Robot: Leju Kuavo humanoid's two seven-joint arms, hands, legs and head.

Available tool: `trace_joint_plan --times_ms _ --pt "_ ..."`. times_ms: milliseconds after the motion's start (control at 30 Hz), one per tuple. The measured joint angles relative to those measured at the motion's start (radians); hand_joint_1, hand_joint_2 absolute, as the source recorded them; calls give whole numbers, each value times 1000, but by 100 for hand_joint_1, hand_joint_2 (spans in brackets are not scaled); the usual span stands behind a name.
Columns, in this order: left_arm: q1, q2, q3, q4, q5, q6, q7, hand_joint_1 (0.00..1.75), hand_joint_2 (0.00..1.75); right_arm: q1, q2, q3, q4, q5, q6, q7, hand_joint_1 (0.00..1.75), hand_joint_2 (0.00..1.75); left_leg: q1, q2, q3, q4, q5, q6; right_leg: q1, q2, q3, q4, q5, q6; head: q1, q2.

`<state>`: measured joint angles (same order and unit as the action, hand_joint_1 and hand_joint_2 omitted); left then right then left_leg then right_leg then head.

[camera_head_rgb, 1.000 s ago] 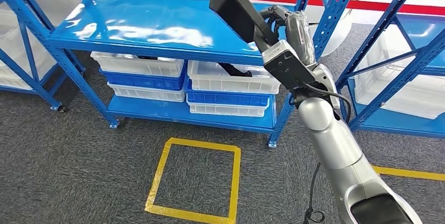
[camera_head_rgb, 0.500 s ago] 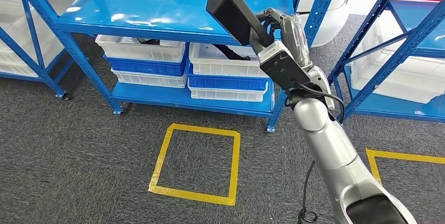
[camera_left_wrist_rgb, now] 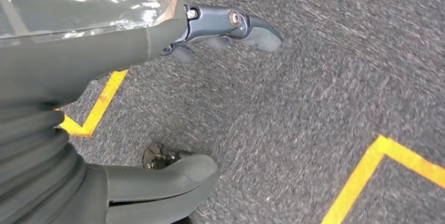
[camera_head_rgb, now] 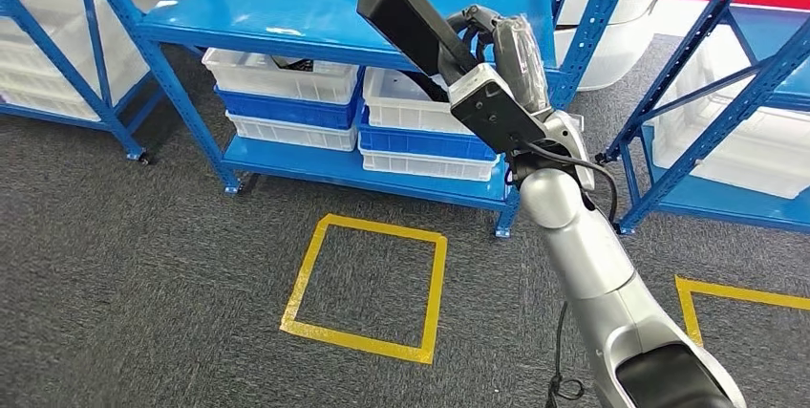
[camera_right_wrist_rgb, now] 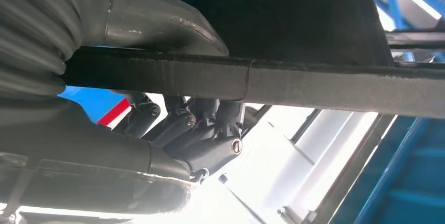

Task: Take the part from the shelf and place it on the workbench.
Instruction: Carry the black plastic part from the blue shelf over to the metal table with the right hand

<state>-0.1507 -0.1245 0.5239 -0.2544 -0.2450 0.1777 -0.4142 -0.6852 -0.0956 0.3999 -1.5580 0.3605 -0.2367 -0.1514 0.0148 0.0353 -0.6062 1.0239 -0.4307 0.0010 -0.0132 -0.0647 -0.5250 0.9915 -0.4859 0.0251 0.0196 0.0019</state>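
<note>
Above the blue metal shelf (camera_head_rgb: 287, 21), the right hand (camera_head_rgb: 497, 40) grips the long black bar-shaped part (camera_head_rgb: 406, 11).
White and blue plastic bins (camera_head_rgb: 287, 102) stacked below hold dark pieces; the left hand (camera_left_wrist_rgb: 157, 35) hangs over grey carpet, fingers apart, holding nothing.

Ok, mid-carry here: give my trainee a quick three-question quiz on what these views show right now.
1. True or false: the right robot hand grips the long black part.
2. The yellow taped square lies on: A) the blue shelf, B) the grey carpet, C) a white bin.
3. Fill in: the left robot hand hangs over the ____ and holds nothing.

Key: 1 true; 2 B; 3 carpet.
</note>
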Motion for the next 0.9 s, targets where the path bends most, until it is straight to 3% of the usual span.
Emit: trace_joint_plan --times_ms 33,100,200,267,300,400,467,567,633,667,733,767,800,833,900 --pt "0 0 0 0 0 1 1 0 175 0 2 0 1 2 1 -2 175 175 0 -6 -3 -7 3 10 2 -4 -2 1 -1 6 2 0" --pt "-2 1 0 0 -1 2 2 0 175 0 3 -3 3 4 3 -6 175 175 1 -17 -5 -20 15 29 1 13 -20 30 -21 12 4 0" --pt "-6 3 0 0 -1 2 4 0 175 3 2 -9 7 5 4 -10 175 175 -2 -36 -16 -27 28 48 -2 52 -106 204 -100 1 6 0" --pt "-6 3 0 0 -2 2 6 0 175 8 1 -13 11 5 5 -11 175 175 -4 -53 -23 -26 33 50 -2 59 -145 286 -118 5 6 0" --pt "-6 3 0 0 -2 2 6 0 175 10 1 -15 13 5 5 -11 175 175 -4 -62 -24 -25 35 48 -2 61 -137 272 -104 12 6 0" --pt "-7 3 -1 0 -2 2 8 0 175 12 0 -20 13 4 6 -12 175 175 -6 -88 -30 -16 38 41 -5 89 -46 82 -25 30 6 0" --pt "-7 3 -1 0 -2 2 8 0 175 15 -1 -23 13 1 6 -14 175 175 -9 -102 -40 -11 43 31 -6 107 -18 17 -5 26 5 0" --pt "-3 5 -1 0 -3 3 8 0 175 28 -3 -25 12 -1 3 -20 175 175 -6 -112 -51 -9 47 13 -8 91 -19 12 4 8 5 0" --pt "-2 7 -2 0 -6 4 8 0 175 39 -5 -26 7 -1 -1 -25 175 175 -4 -84 -78 44 9 3 -15 76 -18 7 12 -8 1 0" --pt "-2 6 -4 0 -7 4 8 0 175 45 -6 -27 3 -1 -3 -27 175 175 -2 -64 -104 103 -26 -3 -13 67 -19 7 13 -13 -1 0" --pt "-3 6 -7 1 -9 4 8 0 175 61 -8 -28 -2 -2 -5 -29 175 175 3 -45 -158 235 -84 -12 -10 50 -20 8 14 -17 -3 0" --pt "-2 5 -8 1 -10 4 8 0 175 67 -10 -28 -3 -1 -6 -30 175 175 6 -41 -170 269 -91 -15 -9 41 -21 8 14 -17 -3 0" --pt "-2 5 -9 1 -10 4 8 0 175 72 -11 -28 -4 -1 -6 -30 175 175 7 -38 -163 265 -82 -17 -9 33 -21 8 14 -17 -3 0" --pt "-2 6 -9 1 -11 4 8 0 175 75 -11 -28 -5 -1 -6 -30 175 175 9 -33 -138 223 -59 -17 -9 26 -21 9 14 -17 -3 0" --pt "-4 7 -10 1 -15 4 8 0 175 82 -14 -32 -12 -4 -14 -35 175 175 6 -6 -61 91 -10 -13 -6 12 -22 9 12 -14 -4 0"
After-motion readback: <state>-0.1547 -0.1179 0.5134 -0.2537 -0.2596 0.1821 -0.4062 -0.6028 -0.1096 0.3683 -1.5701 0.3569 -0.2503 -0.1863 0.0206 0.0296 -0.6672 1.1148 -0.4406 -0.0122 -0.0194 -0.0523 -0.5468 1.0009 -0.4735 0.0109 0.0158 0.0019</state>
